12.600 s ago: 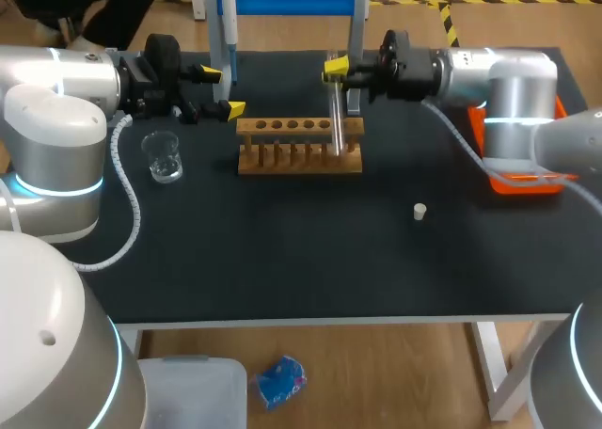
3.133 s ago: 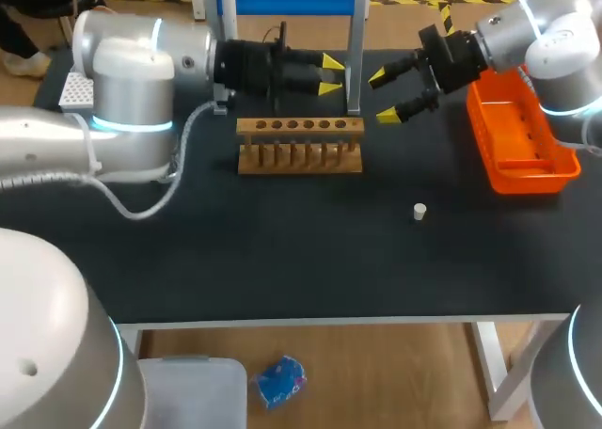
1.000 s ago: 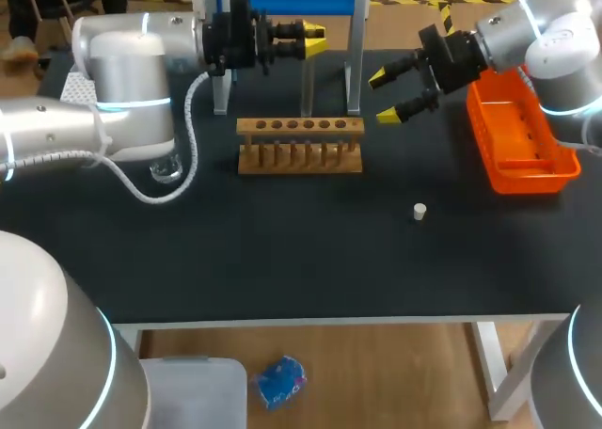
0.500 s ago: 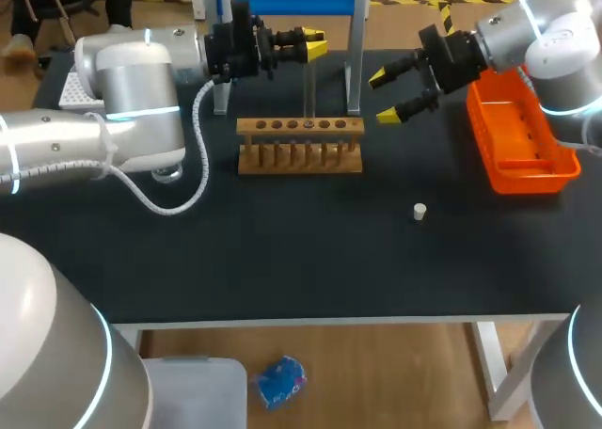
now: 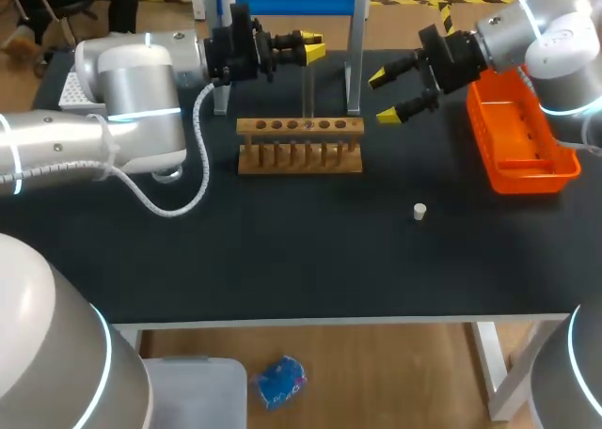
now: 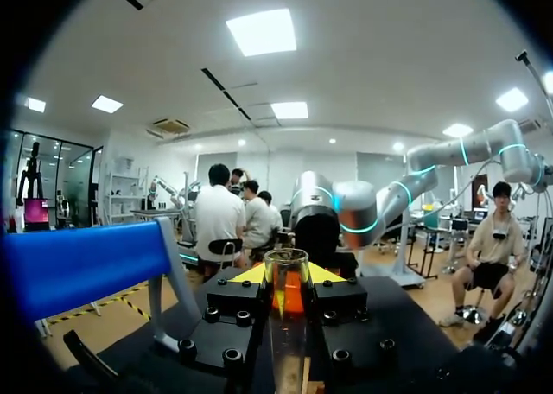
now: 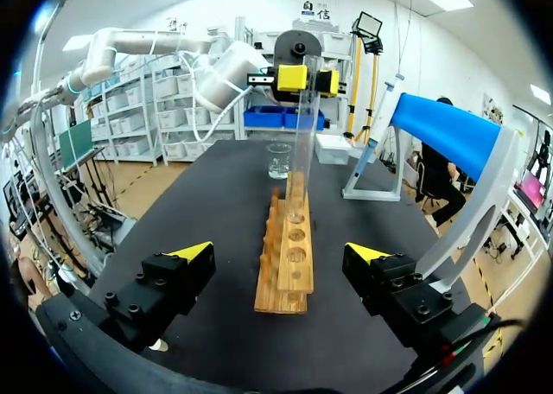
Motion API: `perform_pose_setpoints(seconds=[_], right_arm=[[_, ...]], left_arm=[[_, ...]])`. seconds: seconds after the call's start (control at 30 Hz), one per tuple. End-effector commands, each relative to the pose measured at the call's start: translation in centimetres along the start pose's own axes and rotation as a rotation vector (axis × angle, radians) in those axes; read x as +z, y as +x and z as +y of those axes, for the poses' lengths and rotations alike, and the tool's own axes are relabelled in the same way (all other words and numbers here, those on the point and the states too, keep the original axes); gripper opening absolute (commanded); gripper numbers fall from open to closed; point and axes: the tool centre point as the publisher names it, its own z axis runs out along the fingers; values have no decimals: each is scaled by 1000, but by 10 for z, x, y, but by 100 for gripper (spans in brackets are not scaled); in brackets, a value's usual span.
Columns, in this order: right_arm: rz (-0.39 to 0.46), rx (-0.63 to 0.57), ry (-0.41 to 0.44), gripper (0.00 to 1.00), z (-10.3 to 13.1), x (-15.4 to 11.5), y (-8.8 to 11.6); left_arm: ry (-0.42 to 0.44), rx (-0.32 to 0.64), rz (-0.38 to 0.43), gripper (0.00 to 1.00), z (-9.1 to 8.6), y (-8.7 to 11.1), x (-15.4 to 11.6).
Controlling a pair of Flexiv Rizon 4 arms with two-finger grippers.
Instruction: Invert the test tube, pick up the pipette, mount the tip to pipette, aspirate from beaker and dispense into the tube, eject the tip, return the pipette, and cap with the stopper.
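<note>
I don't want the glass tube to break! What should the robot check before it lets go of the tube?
1. Left gripper shut on the test tube near its top: ok.
2. Tube upright with its open end up, as the left wrist view shows: ok.
3. Tube's lower end lined up with a hole in the wooden rack: ok.
4. Tube seated all the way down in that hole: cannot tell.
5. Right gripper open and apart from the rack and tube: ok.
6. Stopper lying on the table, out of the way and ready for later: ok.
</note>
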Motion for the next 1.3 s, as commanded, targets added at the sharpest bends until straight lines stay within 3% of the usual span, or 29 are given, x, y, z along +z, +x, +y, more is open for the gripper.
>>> perform_pose_setpoints(seconds=[0.03,0.6,1.3], right_arm=[[2,-1,0,100,-1,0,-1],[2,-1,0,100,-1,0,-1],[2,-1,0,100,-1,0,-1]], left_arm=[[12,10,-2,0,5,-2,3],[51,49,-27,0,19,0,-1],[30,53,-39,0,40,0,-3]])
